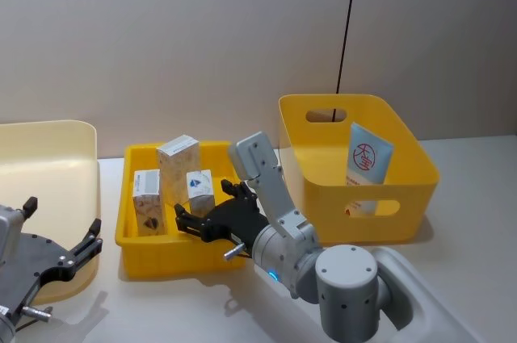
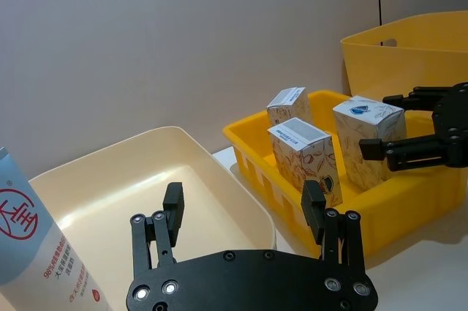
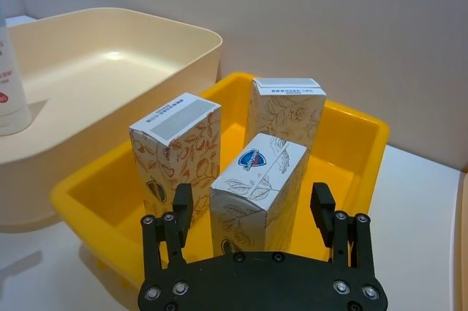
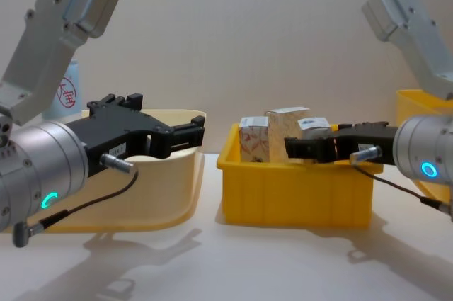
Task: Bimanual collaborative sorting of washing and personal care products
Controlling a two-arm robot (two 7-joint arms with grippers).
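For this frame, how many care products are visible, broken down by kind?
Small white patterned cartons in the shallow yellow tray: 3
Pale-blue squeeze tubes with a red circular logo: 2, one in the deep yellow bin, one in the cream tub
Total: 5

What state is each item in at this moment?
Left tool: open, empty, over the cream tub.
Right tool: open, straddling the nearest carton, not closed on it.
Three cartons: upright in the shallow yellow tray.
Tube: leaning inside the deep yellow bin.
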